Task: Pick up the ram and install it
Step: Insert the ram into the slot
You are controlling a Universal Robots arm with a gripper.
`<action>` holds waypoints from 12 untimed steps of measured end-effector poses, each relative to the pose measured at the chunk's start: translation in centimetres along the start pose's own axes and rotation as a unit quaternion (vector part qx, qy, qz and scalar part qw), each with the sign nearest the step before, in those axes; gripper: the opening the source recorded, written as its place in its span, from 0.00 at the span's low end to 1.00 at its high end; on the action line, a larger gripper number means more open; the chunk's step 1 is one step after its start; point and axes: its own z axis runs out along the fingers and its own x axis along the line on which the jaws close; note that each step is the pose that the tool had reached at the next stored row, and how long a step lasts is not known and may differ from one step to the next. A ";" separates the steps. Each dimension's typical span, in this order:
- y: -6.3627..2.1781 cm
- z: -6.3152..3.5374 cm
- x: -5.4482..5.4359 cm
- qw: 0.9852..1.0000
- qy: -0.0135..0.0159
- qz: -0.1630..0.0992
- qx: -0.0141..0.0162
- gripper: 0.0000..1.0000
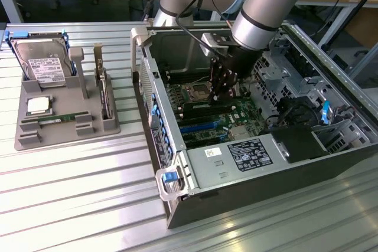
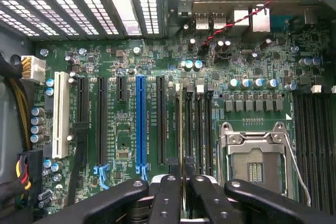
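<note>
Green motherboard [image 2: 126,56] lies under my wrist, inside the open case [image 1: 177,205] that rests on its side on the ribbed metal desk [image 1: 77,205]. My tool [image 1: 220,90] reaches down into the case, just beside the processor socket [image 1: 196,91].

From the wrist, the tool [image 2: 182,192] has its fingers [image 2: 167,198] drawn close together, clamped on the ram [image 2: 181,129]. I see the ram edge-on, as a thin line running away from the fingers along the bank of dark memory slots. That bank sits between the long expansion slots, one of them blue [image 2: 140,119], and the socket [image 2: 254,161]. In the exterior view the ram [image 1: 207,109] shows as a long dark strip right below the fingertips, lying along the slots. I cannot tell whether it is seated in a slot or just above it.

Well apart from the case, towards the exterior view's left, a grey tray [image 1: 65,134] stands on the desk. It carries a hard drive [image 1: 44,63] propped at the back, a square silver chip [image 1: 37,105], an upright card [image 1: 105,95] along its side, and a narrow green stick [image 1: 56,120] lying flat in a groove near the front.
</note>
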 end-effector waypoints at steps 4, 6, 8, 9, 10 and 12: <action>-0.33 0.16 0.0 1.000 0.000 0.000 0.000 0.13; -0.48 0.26 0.0 1.000 0.000 -0.001 0.000 0.13; -0.50 0.38 0.0 1.000 0.001 -0.003 0.000 0.13; -0.53 0.54 0.0 1.000 0.001 -0.005 0.000 0.13; -0.57 0.60 0.0 1.000 0.001 -0.005 0.000 0.13; -0.68 0.73 0.0 1.000 0.002 -0.006 0.000 0.13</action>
